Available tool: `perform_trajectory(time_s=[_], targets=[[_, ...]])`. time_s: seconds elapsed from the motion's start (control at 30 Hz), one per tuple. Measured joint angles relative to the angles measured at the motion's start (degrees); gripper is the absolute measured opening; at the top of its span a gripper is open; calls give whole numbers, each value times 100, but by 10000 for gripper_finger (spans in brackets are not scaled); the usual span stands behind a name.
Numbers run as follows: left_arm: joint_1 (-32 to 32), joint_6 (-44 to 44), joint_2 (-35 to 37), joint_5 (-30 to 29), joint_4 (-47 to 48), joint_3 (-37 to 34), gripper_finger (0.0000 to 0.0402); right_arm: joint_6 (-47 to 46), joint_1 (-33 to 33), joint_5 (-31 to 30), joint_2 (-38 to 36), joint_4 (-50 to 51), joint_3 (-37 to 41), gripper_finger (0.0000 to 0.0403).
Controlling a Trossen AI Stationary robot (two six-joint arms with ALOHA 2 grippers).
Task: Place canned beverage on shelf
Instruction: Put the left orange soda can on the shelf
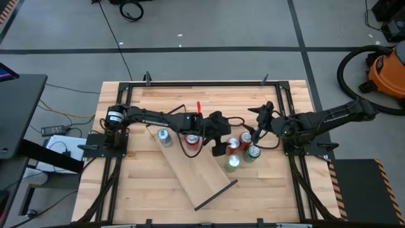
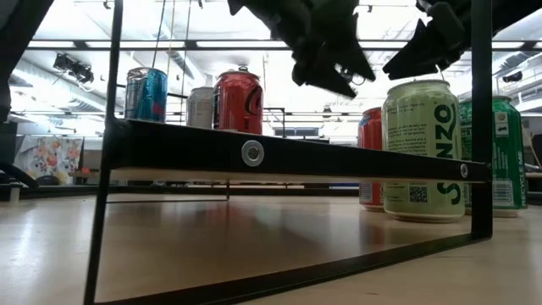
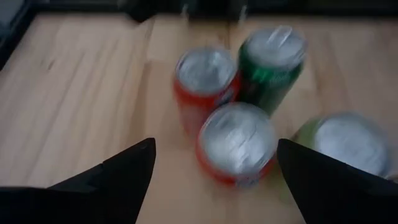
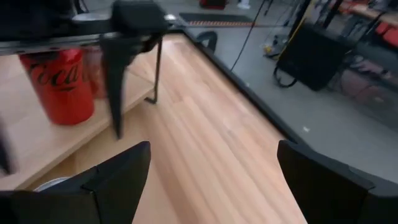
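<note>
An orange shop vacuum (image 1: 387, 73) with a black hose (image 1: 347, 69) stands on the grey floor (image 1: 209, 25) beyond the table.

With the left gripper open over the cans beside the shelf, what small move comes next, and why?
Probably lower the left gripper straight down around the nearer red aluminium can. Its fingers are open, empty and straddle that can from above, while the pale wood plank shelf already holds three cans.
</note>
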State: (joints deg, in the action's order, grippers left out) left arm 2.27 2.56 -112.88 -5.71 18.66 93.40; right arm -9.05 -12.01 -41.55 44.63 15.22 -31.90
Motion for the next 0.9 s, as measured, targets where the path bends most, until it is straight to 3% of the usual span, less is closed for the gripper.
perform_trajectory(time_s=[0.4, 0.67, 0.9], targets=[[270, 556, -186, -455, -532, 5, 346, 353, 129, 84, -167, -136, -2, 362], [325, 88, -499, -667, -1111, 3, 346, 320, 76, 95, -196, -141, -2, 362], [336, 80, -631, -669, -1073, 0, 346, 305, -32, 43, -204, -154, -2, 362]])
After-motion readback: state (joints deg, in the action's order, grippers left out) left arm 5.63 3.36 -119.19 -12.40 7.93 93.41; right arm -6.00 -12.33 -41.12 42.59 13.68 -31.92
